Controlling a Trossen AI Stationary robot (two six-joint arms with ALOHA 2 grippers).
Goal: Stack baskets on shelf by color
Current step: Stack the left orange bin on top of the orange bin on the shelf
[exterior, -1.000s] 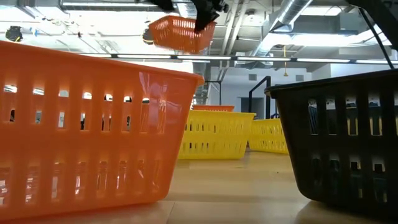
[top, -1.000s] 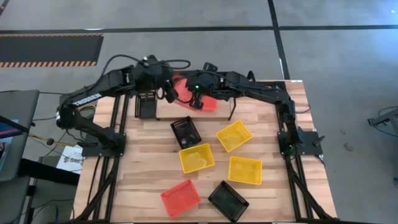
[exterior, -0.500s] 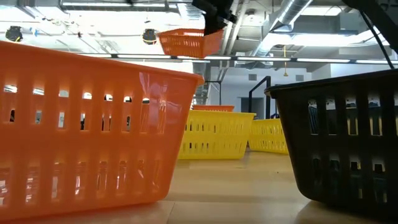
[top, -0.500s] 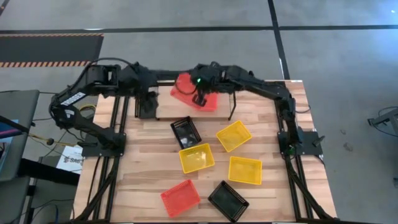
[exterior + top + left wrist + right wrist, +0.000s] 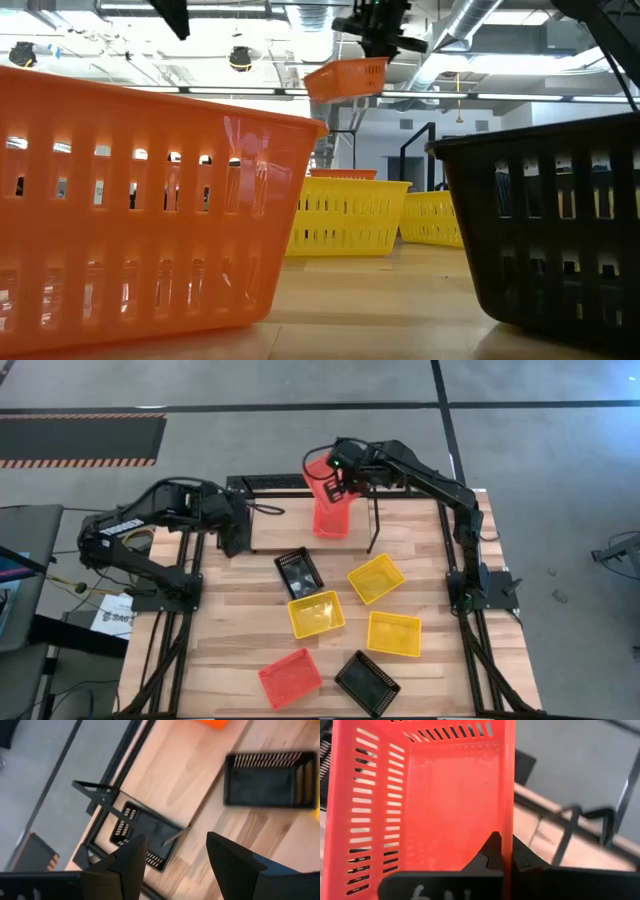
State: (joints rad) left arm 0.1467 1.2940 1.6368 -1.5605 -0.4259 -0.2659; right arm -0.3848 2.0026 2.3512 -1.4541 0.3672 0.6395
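A red-orange basket [image 5: 328, 500] is held aloft over the far right part of the shelf [image 5: 290, 530], its rim pinched between the closed fingers of the right gripper [image 5: 335, 478]; in the right wrist view the rim edge is seen clamped where the two dark fingers meet. The basket is tilted, its long axis running from the far edge of the surface [image 5: 230, 650] toward the near side, open face turned upward and sideways. Much of the shelf is in plain view; its light board, both black end loops and a red-orange basket standing on it are made out. The left gripper [image 5: 232, 532] is seen with fingers spread wide and holding nothing, above a black basket [image 5: 142, 832] lying at the shelf's left end. On the surface are spread another black basket [image 5: 298, 572], three yellow baskets [image 5: 316, 614], a red-orange one [image 5: 290, 678] and a black one [image 5: 367, 683] nearest the front, the last two cut off in the low view.
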